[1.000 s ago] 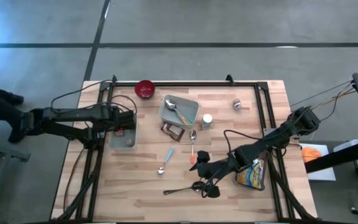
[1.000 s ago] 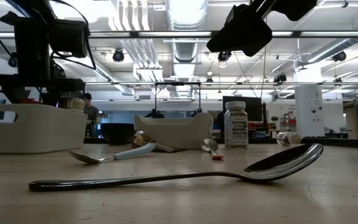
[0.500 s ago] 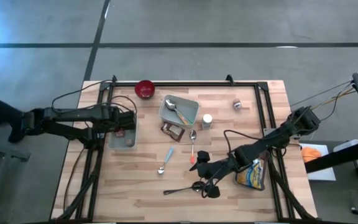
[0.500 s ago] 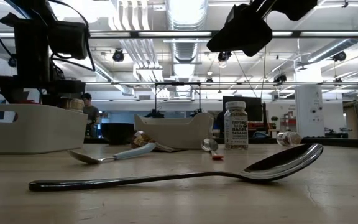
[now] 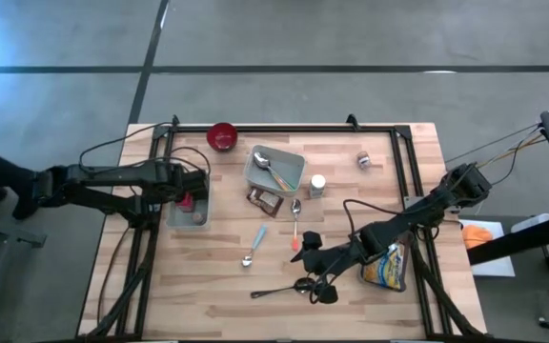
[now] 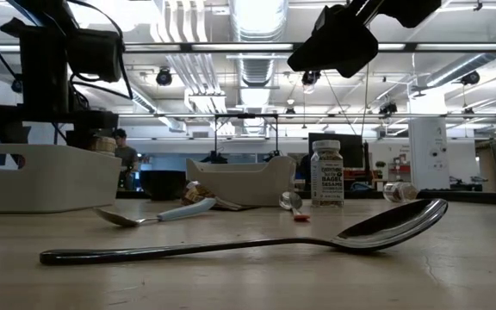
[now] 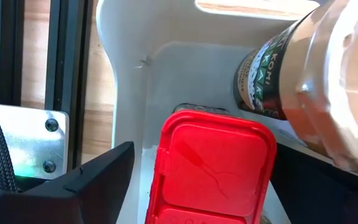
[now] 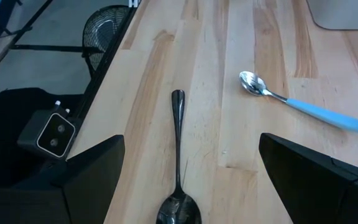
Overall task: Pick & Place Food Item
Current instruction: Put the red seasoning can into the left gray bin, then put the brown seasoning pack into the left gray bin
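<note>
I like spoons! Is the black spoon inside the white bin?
No, the black spoon lies flat on the bare wooden table, far from the white bin at the table's left side.

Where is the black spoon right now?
From above, the black spoon lies near the table's front edge, right under the right claw, with the blue-handled spoon just beyond it.

Open-plan lab or workshop, exposed ceiling ducts (image 6: 252, 60), strip lights, grey concrete floor (image 5: 351, 38)
</note>
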